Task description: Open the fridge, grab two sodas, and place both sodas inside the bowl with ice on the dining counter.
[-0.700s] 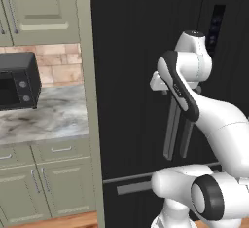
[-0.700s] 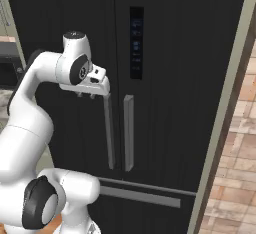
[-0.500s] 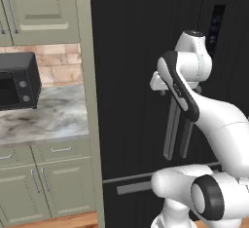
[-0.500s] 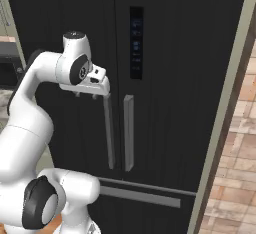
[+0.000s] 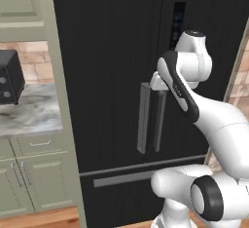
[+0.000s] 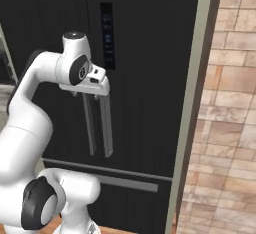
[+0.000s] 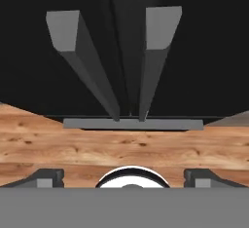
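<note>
The black fridge [image 5: 107, 51] [image 6: 145, 53] [image 7: 209, 51] stands with both doors shut. Its two long grey handles [image 5: 144, 117] [image 6: 106, 125] [image 7: 82, 61] hang side by side at the seam between the doors. My gripper [image 6: 95, 92] [image 7: 126, 178] points down just above and in front of the handle tops, open, with nothing between its fingers [image 7: 48, 176]. In the left base view my forearm partly covers the hand. The sodas, the bowl with ice and the dining counter are out of view.
The fridge's lower drawer has a grey bar handle [image 5: 121, 178] [image 6: 130, 183] [image 7: 133, 123]. A black microwave [image 5: 9, 78] sits on a marble counter [image 5: 29, 112] over sage cabinets [image 5: 39, 183] to the left. A brick wall [image 6: 230, 128] stands to the right, and there is wooden floor [image 7: 121, 144] below.
The whole scene has slid a little to the left in both base views, so the camera moved. The arm keeps the same pose with the gripper open.
</note>
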